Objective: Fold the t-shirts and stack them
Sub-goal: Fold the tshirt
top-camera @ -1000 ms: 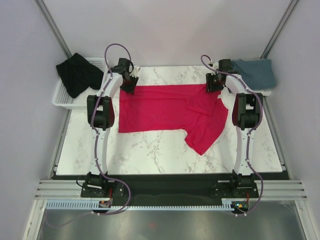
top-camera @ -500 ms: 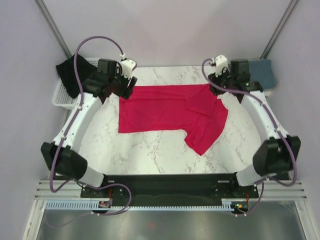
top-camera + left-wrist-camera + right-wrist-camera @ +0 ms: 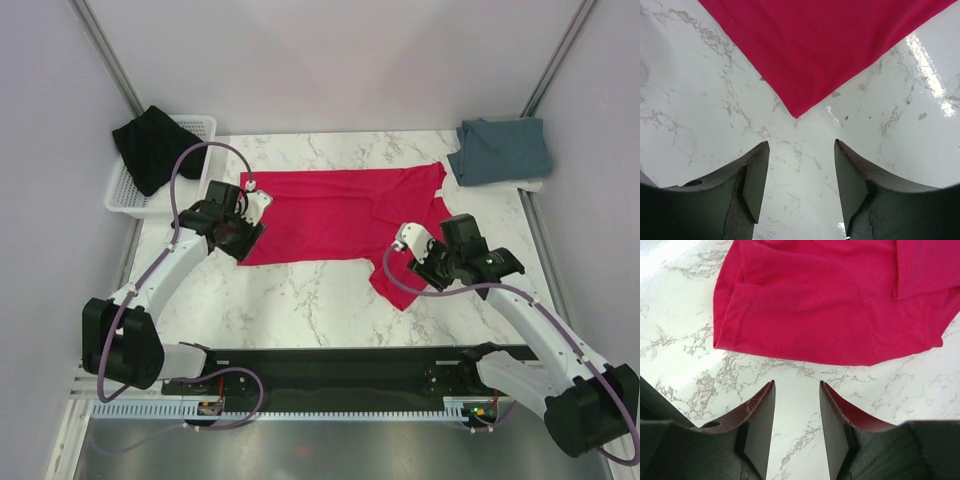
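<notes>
Across the bench (image 3: 300, 310): a white marble top carries the red and blue-grey t-shirts; both arms now reach over its near half, no longer out at its far edge.
Red t-shirt (image 3: 330, 215): lies mid-bench, spread wide, its right side doubled into a flap pointing toward the near edge; the far edge lies where it did a second ago.
Blue-grey t-shirt (image 3: 500, 150): folded at the far right corner, well apart from both hands.
Black t-shirt (image 3: 150, 150): crumpled, draped over the end of the white basket (image 3: 190, 120) at far left.
Left hand (image 3: 800, 150): released and empty, drawn back from the far-left corner to hover just short of the near-left corner.
Right hand (image 3: 796, 387): released and empty, drawn back to hover just beside the flap's edge.
Meaning: the far edge looks laid out; the near edge is probably gripped next for a fold.
</notes>
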Controlling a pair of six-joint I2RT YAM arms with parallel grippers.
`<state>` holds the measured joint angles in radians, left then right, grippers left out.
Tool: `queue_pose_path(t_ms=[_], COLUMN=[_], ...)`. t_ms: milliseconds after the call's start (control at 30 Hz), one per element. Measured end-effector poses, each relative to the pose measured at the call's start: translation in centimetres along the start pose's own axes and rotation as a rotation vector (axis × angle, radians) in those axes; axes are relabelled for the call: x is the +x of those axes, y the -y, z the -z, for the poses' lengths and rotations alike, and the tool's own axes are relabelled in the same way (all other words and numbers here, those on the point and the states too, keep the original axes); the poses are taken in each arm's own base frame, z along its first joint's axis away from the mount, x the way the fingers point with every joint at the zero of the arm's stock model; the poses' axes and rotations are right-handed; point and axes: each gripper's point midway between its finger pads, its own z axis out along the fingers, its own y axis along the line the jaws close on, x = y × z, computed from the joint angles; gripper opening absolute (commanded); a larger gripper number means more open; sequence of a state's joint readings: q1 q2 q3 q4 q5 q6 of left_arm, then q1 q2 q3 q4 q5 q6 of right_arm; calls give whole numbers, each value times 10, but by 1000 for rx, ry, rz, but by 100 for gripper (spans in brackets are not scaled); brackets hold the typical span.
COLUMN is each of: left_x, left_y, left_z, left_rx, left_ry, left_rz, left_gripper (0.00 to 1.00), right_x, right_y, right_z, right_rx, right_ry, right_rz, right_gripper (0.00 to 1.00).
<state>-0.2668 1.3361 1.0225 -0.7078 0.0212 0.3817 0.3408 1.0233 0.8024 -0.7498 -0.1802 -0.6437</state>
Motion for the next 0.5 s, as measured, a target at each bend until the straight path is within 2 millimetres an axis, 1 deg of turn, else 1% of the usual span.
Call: queue_pose_path(t_ms=[100,200,367,500], left_x=[3,1,-1,-6], left_y=[-4,-5,-6,-8], left_z=[-1,-3,-21,-28], left_rx=[-22,-24,-7,-2], left_ry=[-8,-2,-43,-57], left_rz=[-7,-8,-4,-1], left_gripper=[62,62,61,61], right_x=[1,4,10,12], right_y=[-12,-29,-50,-64], right_z=[1,-6,-14,-20], right_rx=[-10,-54,-113,-155], right_ry=[5,-5,-23,-35], right_rz=[97,178,245,284], right_gripper=[48,48,48,49])
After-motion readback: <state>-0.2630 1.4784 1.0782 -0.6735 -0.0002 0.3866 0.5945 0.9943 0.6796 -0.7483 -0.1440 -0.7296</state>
